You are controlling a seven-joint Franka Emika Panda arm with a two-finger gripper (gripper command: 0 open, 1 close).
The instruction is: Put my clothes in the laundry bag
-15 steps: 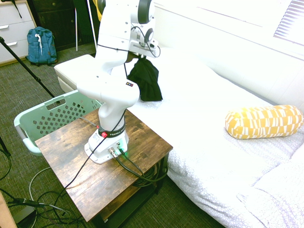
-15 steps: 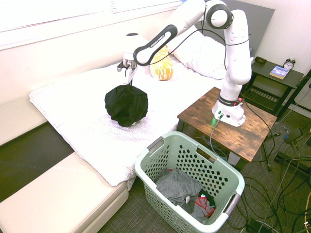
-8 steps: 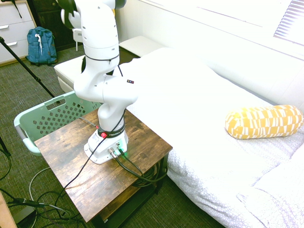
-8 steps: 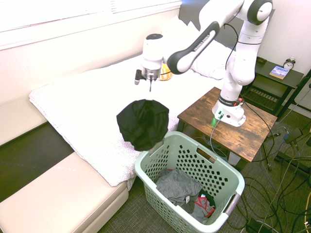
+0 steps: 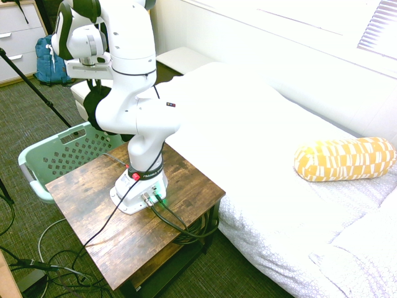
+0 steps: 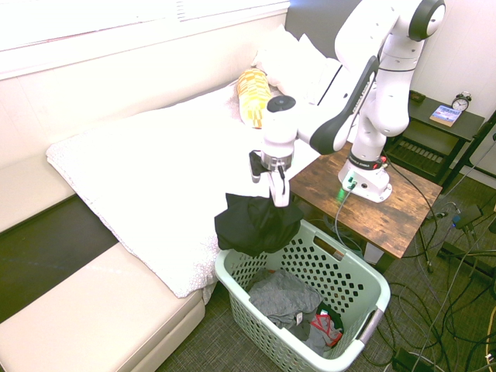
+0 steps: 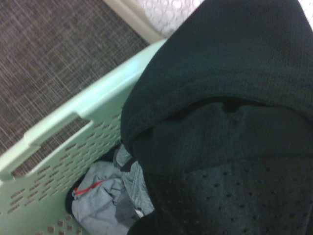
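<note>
My gripper is shut on the black clothes, which hang bunched below it over the near-bed corner of the mint-green laundry bag. The fabric's lower edge overlaps the basket rim. In the first exterior view the clothes show as a dark patch behind the arm, above the laundry bag; the gripper itself is visible there. The wrist view is filled by the black clothes, with the laundry bag's rim and handle beneath.
Grey and dark garments lie inside the basket. A wooden side table stands beside it, the white bed behind it. A yellow bolster pillow lies on the bed. A blue backpack stands by the drawers.
The arm has swung from over the bed toward the basket and come down, carrying the black clothes. They now hang at the basket's rim instead of above the mattress.
</note>
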